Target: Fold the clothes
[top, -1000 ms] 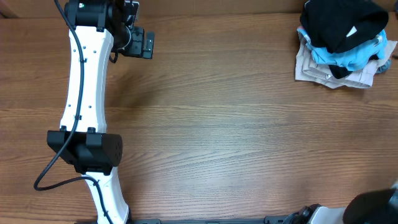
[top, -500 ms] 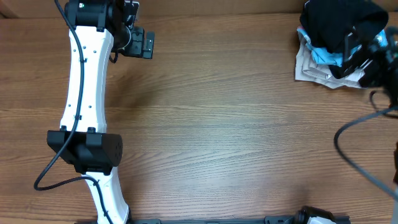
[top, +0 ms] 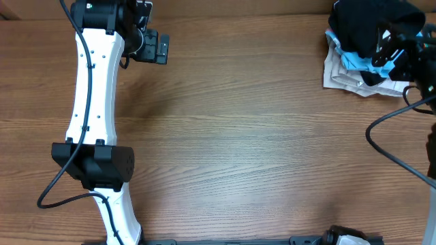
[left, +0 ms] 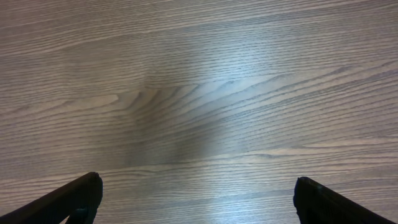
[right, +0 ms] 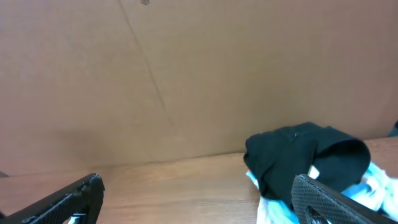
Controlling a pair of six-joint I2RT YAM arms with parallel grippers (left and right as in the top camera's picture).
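The black garment (top: 361, 24) lies crumpled on top of a pile at the table's far right corner; it also shows in the right wrist view (right: 305, 158) with a small white tag. My right gripper (top: 394, 49) is open and empty, hovering over the pile's right side; its fingers (right: 196, 196) spread wide in the wrist view. My left gripper (top: 160, 47) is open and empty at the far left of the table; in its wrist view (left: 196, 196) only bare wood lies between the fingers.
Under the black garment lie a light blue T-shirt (top: 368, 62) and a beige garment (top: 340, 73). A brown cardboard wall (right: 186, 74) stands behind the table. The wooden table (top: 238, 136) stretches between the arms.
My right arm has come in from the lower right edge and moved up to the pile of clothes. The left arm has not moved.
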